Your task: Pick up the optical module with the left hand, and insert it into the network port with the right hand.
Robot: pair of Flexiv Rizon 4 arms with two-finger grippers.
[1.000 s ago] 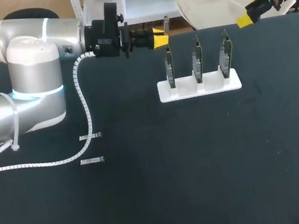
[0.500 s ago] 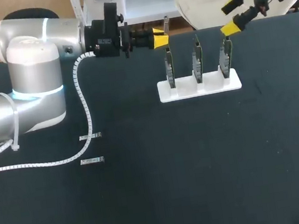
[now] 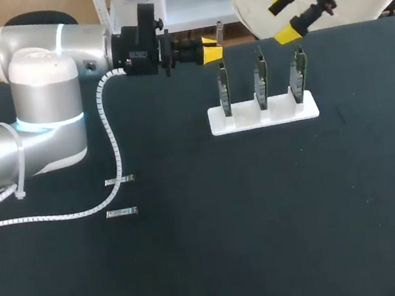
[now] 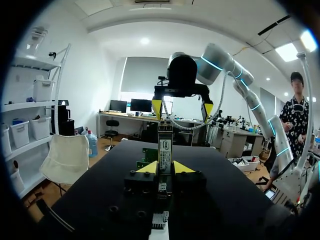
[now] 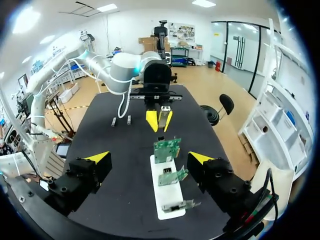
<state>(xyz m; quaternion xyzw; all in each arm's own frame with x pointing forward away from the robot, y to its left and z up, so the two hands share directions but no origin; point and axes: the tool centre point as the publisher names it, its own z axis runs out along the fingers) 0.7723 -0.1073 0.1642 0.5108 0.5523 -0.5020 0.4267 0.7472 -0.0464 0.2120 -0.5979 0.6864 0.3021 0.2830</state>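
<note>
Two arms are seen over the dark counter in the head view. The left pincer is held level near the counter's far edge, closed on the optical module, which juts out from between its yellow tips, clear of the counter. Just beside it, a white holder is set on the counter with three circuit boards upright in a row. The right pincer is held above and behind the boards, its fingers spread wide with nothing between them. Two small metal pieces are laid near the left arm's white spiral cable, well apart from the holder.

In the left wrist view, the optical module is gripped upright from both sides by the left pincer. The green circuit boards are partly hidden behind the fingers. Ahead and higher, the right pincer is pointed down and spread wide.

In the right wrist view, the right pincer is spread wide above the white holder, and the three circuit boards are lined up ahead of it. Beyond the farthest board, the left pincer is seen with the optical module clamped between its tips. The two small metal pieces are laid side by side further along the counter.
</note>
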